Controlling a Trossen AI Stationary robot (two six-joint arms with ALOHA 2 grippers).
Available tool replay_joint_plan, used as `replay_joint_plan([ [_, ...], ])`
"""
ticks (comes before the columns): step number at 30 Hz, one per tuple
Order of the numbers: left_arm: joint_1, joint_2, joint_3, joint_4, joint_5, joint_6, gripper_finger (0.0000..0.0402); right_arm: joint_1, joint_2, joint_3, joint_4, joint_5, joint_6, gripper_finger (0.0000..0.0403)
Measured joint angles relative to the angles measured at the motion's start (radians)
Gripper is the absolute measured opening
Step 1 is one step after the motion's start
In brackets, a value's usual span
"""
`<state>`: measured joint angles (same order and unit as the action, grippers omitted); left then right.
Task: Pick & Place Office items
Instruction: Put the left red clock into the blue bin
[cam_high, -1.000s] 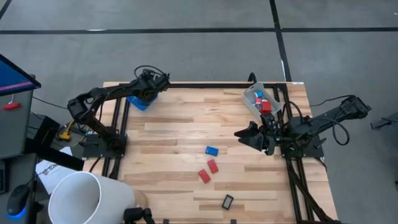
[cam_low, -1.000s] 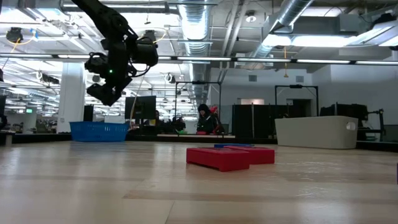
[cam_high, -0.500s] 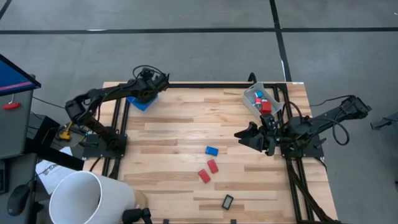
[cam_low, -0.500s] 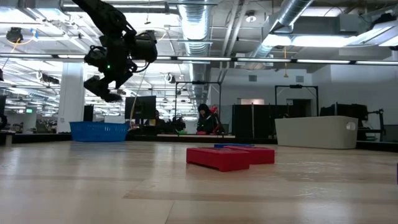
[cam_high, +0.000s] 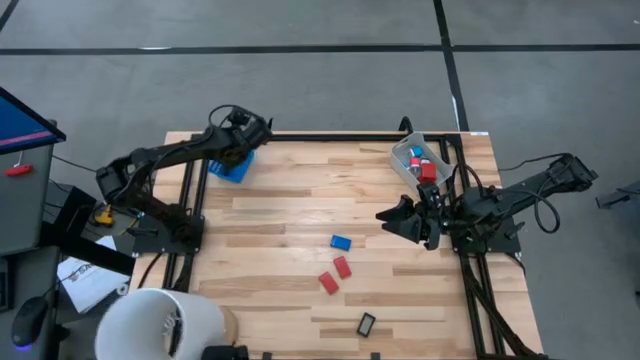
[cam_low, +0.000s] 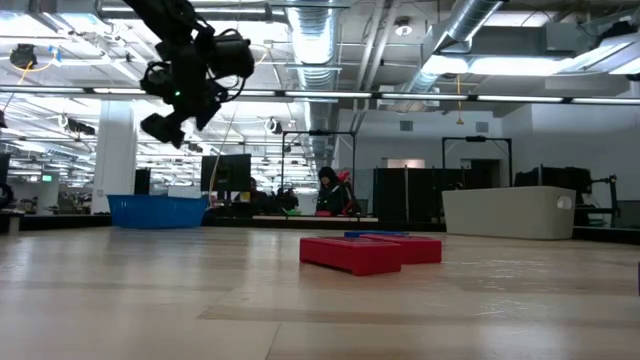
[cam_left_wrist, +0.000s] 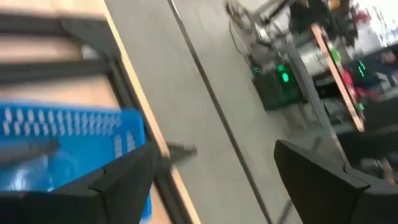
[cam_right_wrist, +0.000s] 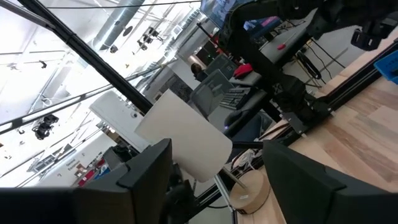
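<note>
On the wood table lie the office items: a blue block (cam_high: 341, 241), two red blocks (cam_high: 343, 266) (cam_high: 328, 283) and a black rectangle (cam_high: 366, 323). The red blocks (cam_low: 350, 253) show close up in the low view. My left gripper (cam_high: 255, 128) (cam_low: 158, 128) hangs open and empty above the blue tray (cam_high: 232, 166) at the far left corner. In the left wrist view its fingers frame the tray's wall (cam_left_wrist: 68, 124) and the floor beyond the table edge. My right gripper (cam_high: 385, 215) (cam_right_wrist: 214, 186) hovers open and empty near the right edge.
A grey bin (cam_high: 418, 160) with red, blue and white bits stands at the far right corner. A white cylinder (cam_high: 160, 325) stands off the near left corner. Black frame rails (cam_high: 190, 200) run along both side edges. Bare wood lies between the arms.
My left gripper has risen above the blue tray and drifted a little toward the table's far left corner, rolling about its own axis. The white cylinder off the near left corner has shifted.
</note>
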<state>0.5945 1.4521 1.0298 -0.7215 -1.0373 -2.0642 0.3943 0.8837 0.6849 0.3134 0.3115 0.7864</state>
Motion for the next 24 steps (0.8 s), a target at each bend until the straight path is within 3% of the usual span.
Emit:
replay_joint_plan([
  [6,-0.128,-0.011,0.0,0.138,0.015,0.115,0.0314,0.0,0.0,0.0,0.0,0.002,-0.005,0.0245],
  [12,-0.272,-0.014,0.0,0.291,0.032,0.388,0.0312,0.0,0.0,0.0,0.0,0.003,-0.021,0.0245],
  [18,-0.318,-0.006,0.0,0.351,0.036,0.392,0.0302,-0.011,0.0,0.0,0.0,0.003,-0.036,0.0245],
  [21,-0.321,-0.003,-0.001,0.44,0.1,0.436,0.0297,-0.011,0.0,0.0,0.0,0.003,-0.038,0.0245],
  [24,-0.321,0.011,-0.001,0.552,0.249,0.476,0.0297,-0.01,0.0,0.0,0.001,0.003,-0.038,0.0245],
])
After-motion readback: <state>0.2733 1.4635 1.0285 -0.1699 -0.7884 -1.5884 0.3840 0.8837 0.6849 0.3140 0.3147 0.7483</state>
